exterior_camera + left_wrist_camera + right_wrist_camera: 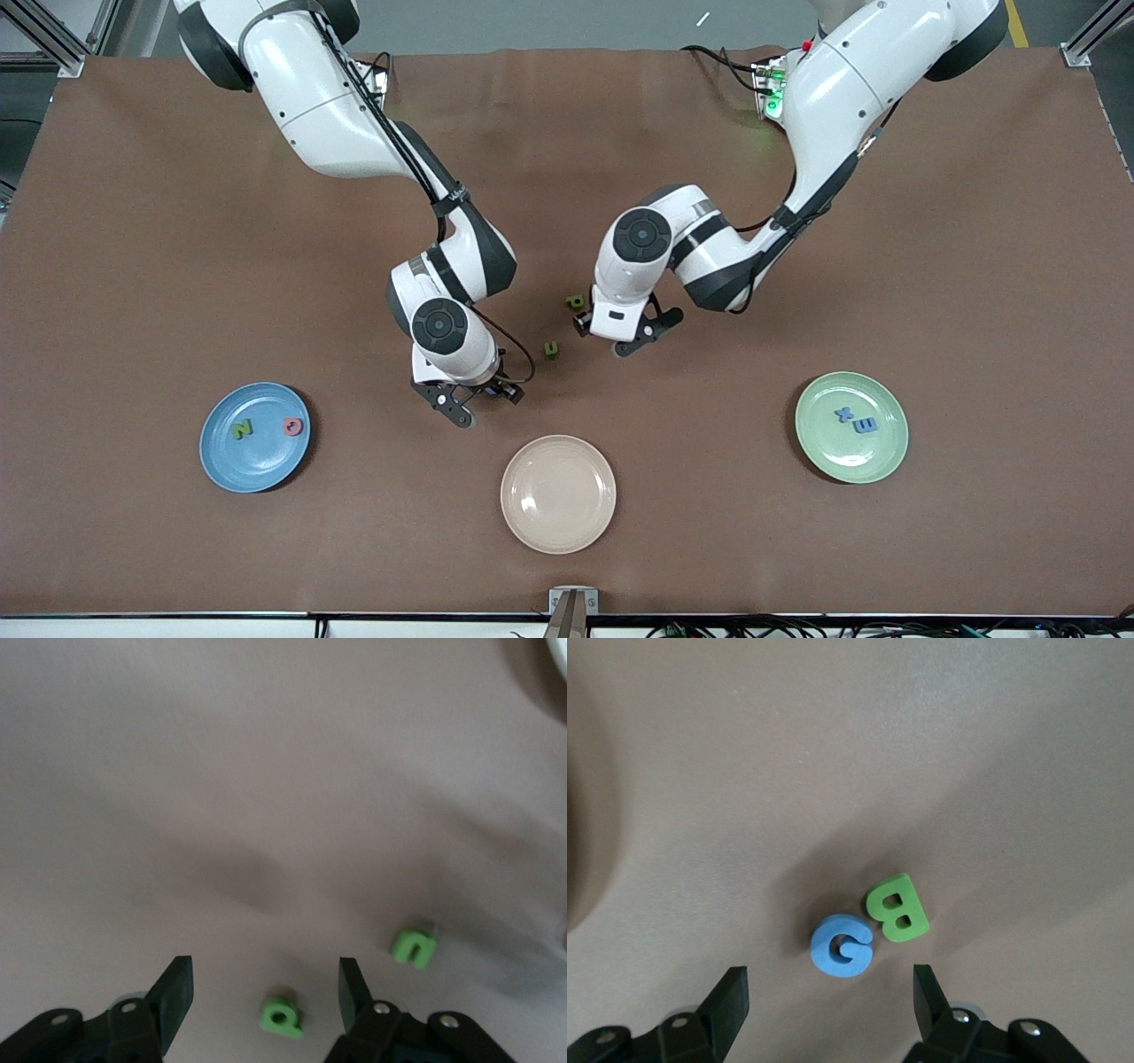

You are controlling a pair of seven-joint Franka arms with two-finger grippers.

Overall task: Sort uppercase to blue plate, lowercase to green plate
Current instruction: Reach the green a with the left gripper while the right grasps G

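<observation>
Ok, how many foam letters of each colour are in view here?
Green: 4 (N, p, u, B)
Blue: 3 (x, m, G)
Red: 1 (Q)
Total: 8

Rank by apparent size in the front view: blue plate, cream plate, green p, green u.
1. Cream plate and blue plate: too alike to separate, and the cream plate lies nearer the camera.
2. Green p and green u: both tiny, no clear difference.
</observation>
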